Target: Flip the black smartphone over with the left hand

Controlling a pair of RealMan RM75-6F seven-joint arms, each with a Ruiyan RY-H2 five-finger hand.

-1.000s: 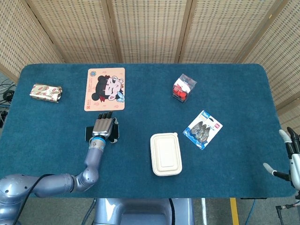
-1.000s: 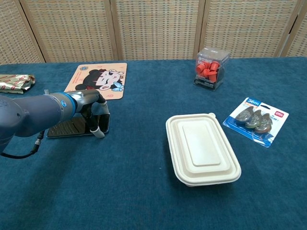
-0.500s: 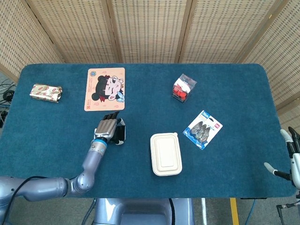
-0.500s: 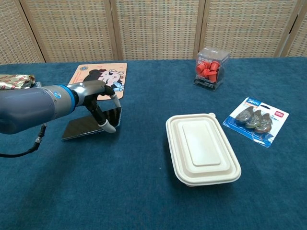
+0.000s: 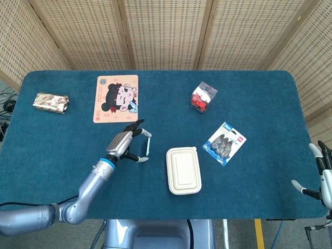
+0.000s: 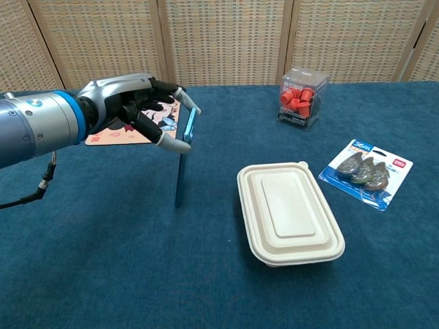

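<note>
The black smartphone stands on its long edge, nearly vertical, its lower edge on the blue tablecloth. From above it shows only as a thin strip. My left hand reaches in from the left and pinches the phone's raised upper edge between thumb and fingertips; the other fingers are spread. In the head view, the left hand sits left of the phone. My right hand hangs at the table's far right edge, fingers apart, holding nothing.
A cartoon mouse pad lies just behind the hand. A white lidded food box sits right of the phone. Further off are a clear box of red caps, a blister pack and a foil packet.
The left hand has lifted the phone's one edge from a low tilt to nearly vertical, and hand and phone have shifted right toward the food box. The right hand stayed put.
</note>
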